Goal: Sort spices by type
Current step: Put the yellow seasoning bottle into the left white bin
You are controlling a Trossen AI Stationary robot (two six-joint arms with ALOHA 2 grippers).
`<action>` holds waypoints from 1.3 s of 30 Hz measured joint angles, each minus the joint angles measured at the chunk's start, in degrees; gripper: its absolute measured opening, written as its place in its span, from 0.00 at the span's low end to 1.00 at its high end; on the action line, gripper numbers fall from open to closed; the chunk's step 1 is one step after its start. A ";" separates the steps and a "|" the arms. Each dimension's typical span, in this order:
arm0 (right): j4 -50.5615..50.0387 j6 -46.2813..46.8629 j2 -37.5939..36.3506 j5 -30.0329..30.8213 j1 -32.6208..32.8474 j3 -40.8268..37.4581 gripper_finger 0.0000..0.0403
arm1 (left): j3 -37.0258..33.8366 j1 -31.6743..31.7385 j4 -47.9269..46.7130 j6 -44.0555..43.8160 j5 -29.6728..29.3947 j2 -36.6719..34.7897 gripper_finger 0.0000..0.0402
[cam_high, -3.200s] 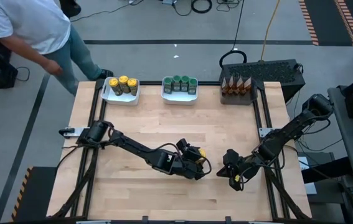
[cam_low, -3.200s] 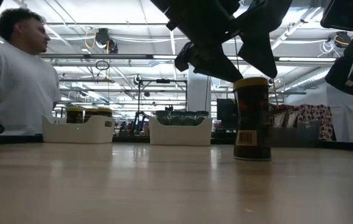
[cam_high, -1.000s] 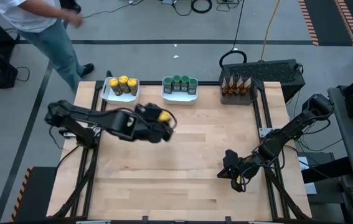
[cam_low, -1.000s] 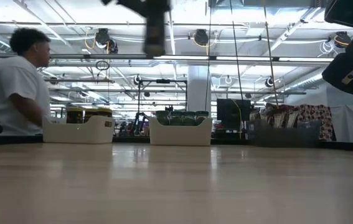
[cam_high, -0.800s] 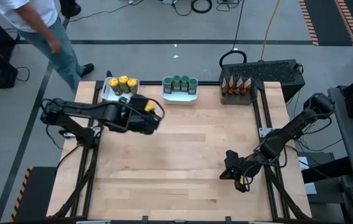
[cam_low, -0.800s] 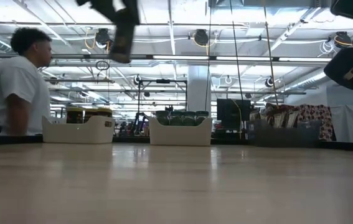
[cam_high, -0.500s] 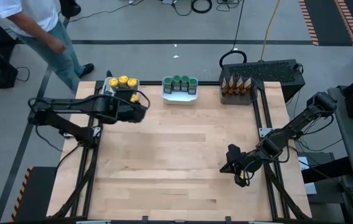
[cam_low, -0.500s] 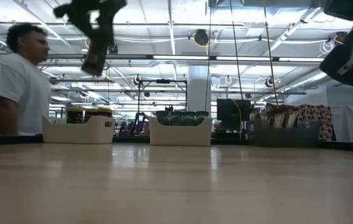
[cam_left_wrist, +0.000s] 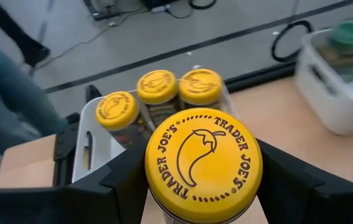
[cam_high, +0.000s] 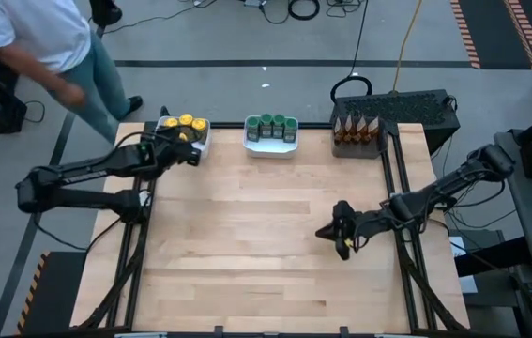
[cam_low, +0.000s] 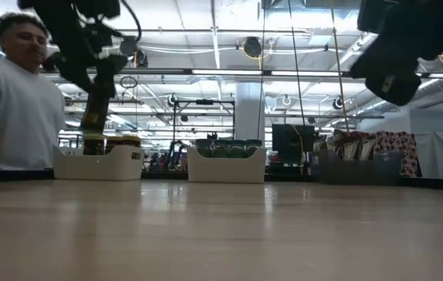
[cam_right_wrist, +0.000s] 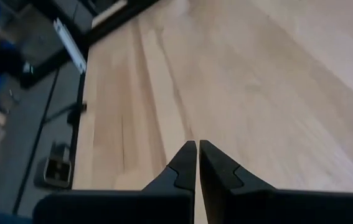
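A pale wooden tabletop (cam_high: 266, 235) fills the middle of the room, framed by dark rails, with grey floor and cables beyond its far edge. Off the far-left corner a person (cam_high: 36, 42) in a white shirt and jeans stands on the floor. Along the far edge, from left to right, sit a white tray (cam_high: 195, 148) with three yellow-lidded jars (cam_left_wrist: 157, 86), a second white tray (cam_high: 271, 145) packed with green-lidded jars (cam_high: 272, 124), and a dark holder with the brown-orange pointed packets (cam_high: 357, 125). The rest of the wood is bare. The left arm reaches from the left edge toward the far-left corner, its left gripper (cam_high: 183, 150) lifted above the near side of the first tray, fingers clamped on a yellow-lidded jar (cam_left_wrist: 203, 165) printed with a chilli pepper, held upright just beside the three already in the tray. The right arm stretches in from the right edge, its right gripper (cam_high: 339, 235) hanging over bare wood right of centre, fingers (cam_right_wrist: 188, 163) pressed together with nothing between them.
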 joint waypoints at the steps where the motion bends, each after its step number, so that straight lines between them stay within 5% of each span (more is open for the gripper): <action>1: 0.61 0.49 0.00 -0.02 -0.61 0.00 0.00 | -1.34 1.47 2.03 1.11 0.00 0.00 0.60; 20: 5.72 4.61 0.02 0.25 -1.88 0.00 0.00 | -13.49 17.87 28.71 10.87 6.16 1.03 0.60; 39: 5.79 4.57 0.02 0.27 -1.90 0.00 0.00 | -13.47 20.31 37.83 6.20 6.01 18.33 0.60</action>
